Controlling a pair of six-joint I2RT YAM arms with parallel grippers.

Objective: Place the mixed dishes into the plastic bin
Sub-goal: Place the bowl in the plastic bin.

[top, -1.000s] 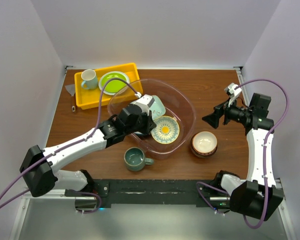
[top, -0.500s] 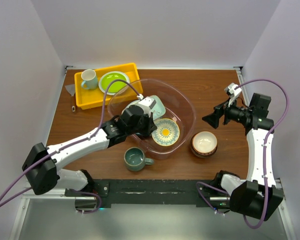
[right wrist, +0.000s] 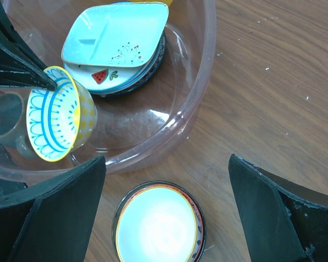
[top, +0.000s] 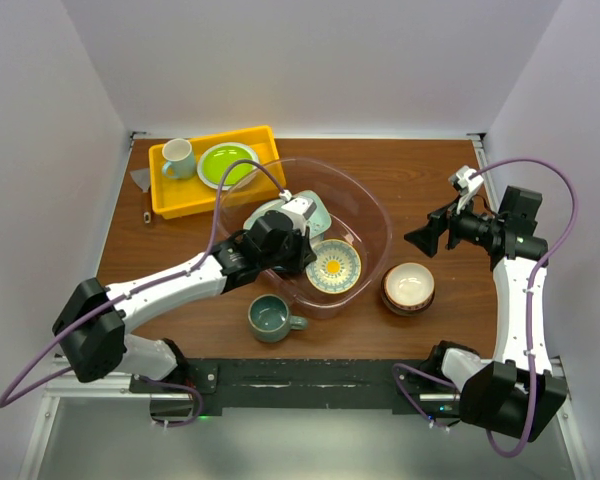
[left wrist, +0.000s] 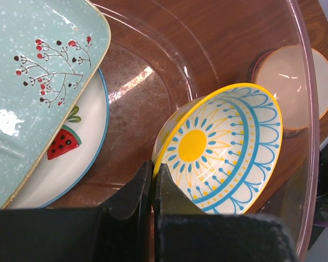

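Pinches the rim of the patterned bowl (left wrist: 224,147) with the left gripper (left wrist: 153,166), fingers drawn narrow and tight on it. Holds that bowl tilted on edge inside the plastic bin (left wrist: 309,109), near the pale-green tray (left wrist: 38,82) stacked on a watermelon plate (left wrist: 76,147). Holds the right gripper (top: 425,235) spread wide and empty above the table, over the reddish-brown bowl (right wrist: 157,224) outside the bin. From both wrists: red berry sprigs painted on the tray. Only from above: grey-green mug (top: 271,317) plainly on the table at the bin's near rim, and a lime-green plate (top: 226,163) and pale mug (top: 178,157) in the yellow tray (top: 170,205).
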